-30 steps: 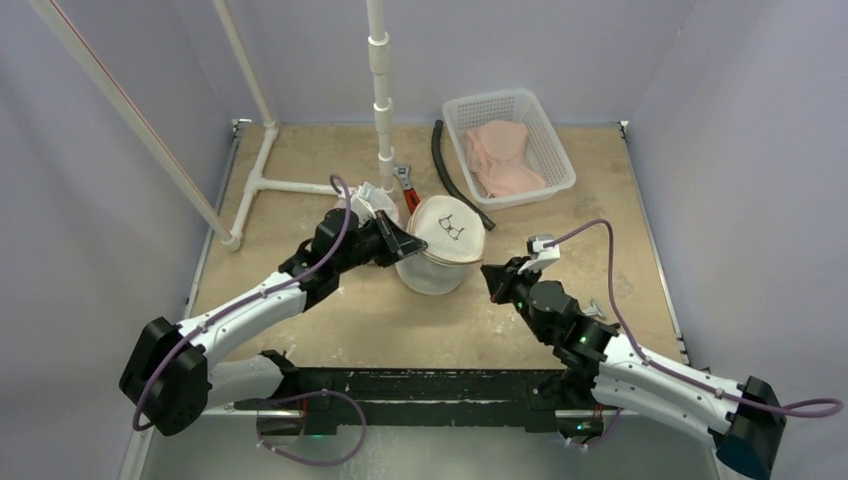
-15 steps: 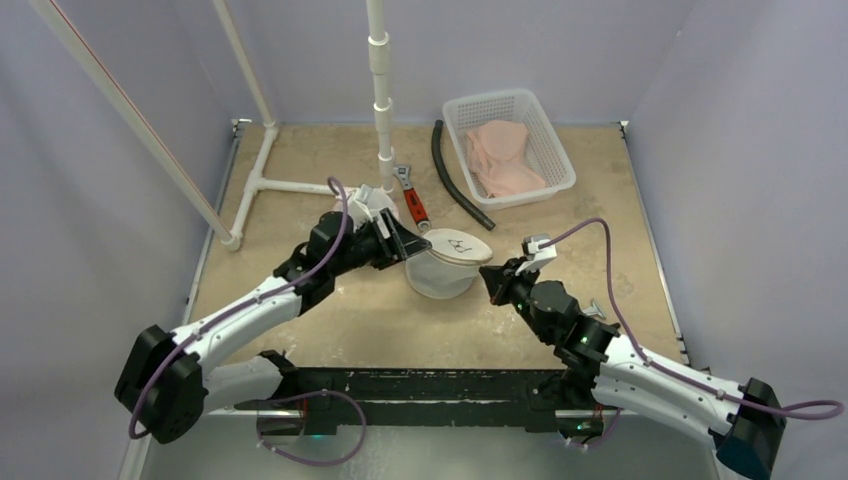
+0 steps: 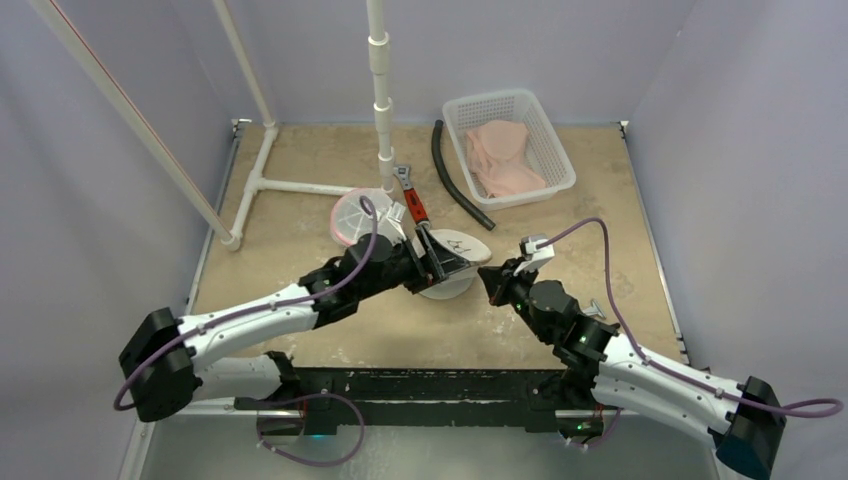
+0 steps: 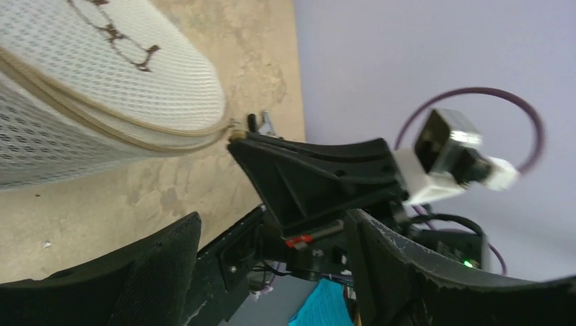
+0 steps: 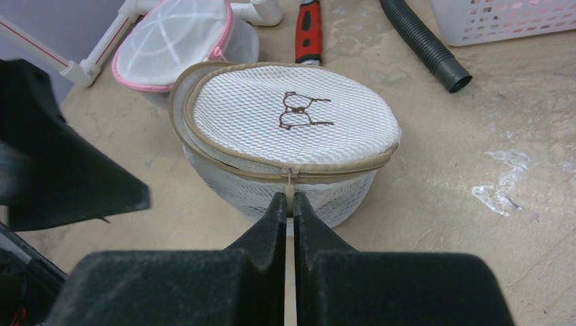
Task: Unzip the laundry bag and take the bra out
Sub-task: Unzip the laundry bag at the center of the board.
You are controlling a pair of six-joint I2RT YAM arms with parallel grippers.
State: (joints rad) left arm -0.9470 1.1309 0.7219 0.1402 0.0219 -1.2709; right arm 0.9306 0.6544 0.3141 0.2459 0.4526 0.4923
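Overhead: opening the left pincer [image 3: 443, 263] wide, letting the laundry bag [image 3: 466, 243] sag flatter on the desk [image 3: 580, 220]. Left wrist: gripping nothing, bag just beside. Right wrist: keeping the right pincer [image 5: 288, 201] clamped on the zipper pull [image 5: 290, 181].

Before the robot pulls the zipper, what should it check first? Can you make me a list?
1. Right gripper pinching the zipper tab: ok, it is shut on the tab.
2. Left gripper holding the laundry bag steady: not ok, it is open and not gripping the bag.
3. Zipper closed along the front, ready to pull: not ok, it is already partly open.
4. Bag sitting flat on the table: not ok, its front edge is held up by the right gripper.
5. Bra inside the bag: cannot tell, the mesh hides it.
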